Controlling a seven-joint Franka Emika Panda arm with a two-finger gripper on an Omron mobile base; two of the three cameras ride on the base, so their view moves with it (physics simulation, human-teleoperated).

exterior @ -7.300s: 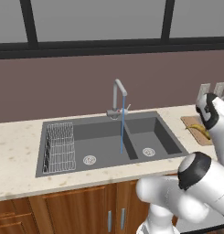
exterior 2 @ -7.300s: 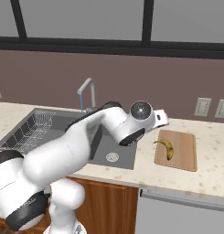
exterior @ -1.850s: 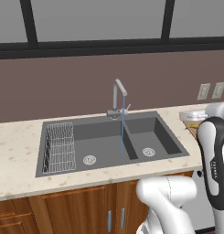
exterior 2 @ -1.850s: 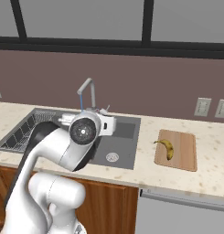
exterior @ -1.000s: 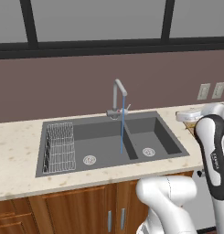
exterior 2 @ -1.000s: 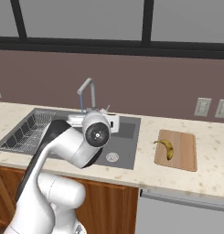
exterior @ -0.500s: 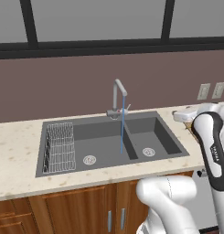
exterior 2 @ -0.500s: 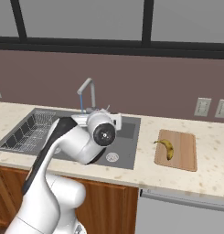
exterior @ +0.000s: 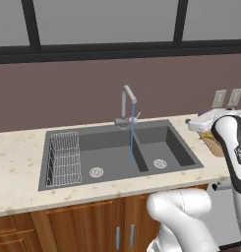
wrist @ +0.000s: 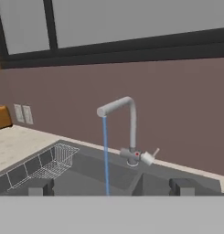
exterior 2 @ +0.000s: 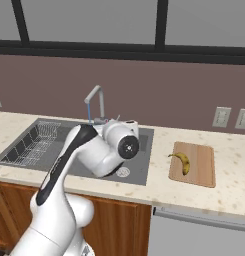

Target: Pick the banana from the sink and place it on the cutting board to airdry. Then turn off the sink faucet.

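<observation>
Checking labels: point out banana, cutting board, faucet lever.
banana (exterior 2: 183, 161): right base view, mid-body.
cutting board (exterior 2: 200, 175): right base view, bare wood right of the fruit.
faucet lever (wrist: 148, 157): hand view, lever's middle.

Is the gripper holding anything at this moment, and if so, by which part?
Nothing is held. The gripper is open and empty, facing the grey gooseneck faucet; the yellow banana lies on the wooden cutting board.

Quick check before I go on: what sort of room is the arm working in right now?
A home-style kitchen, rendered. A dark double-basin sink with a running faucet sits in a speckled stone counter over wooden cabinets, and a banana lies on a cutting board.
</observation>
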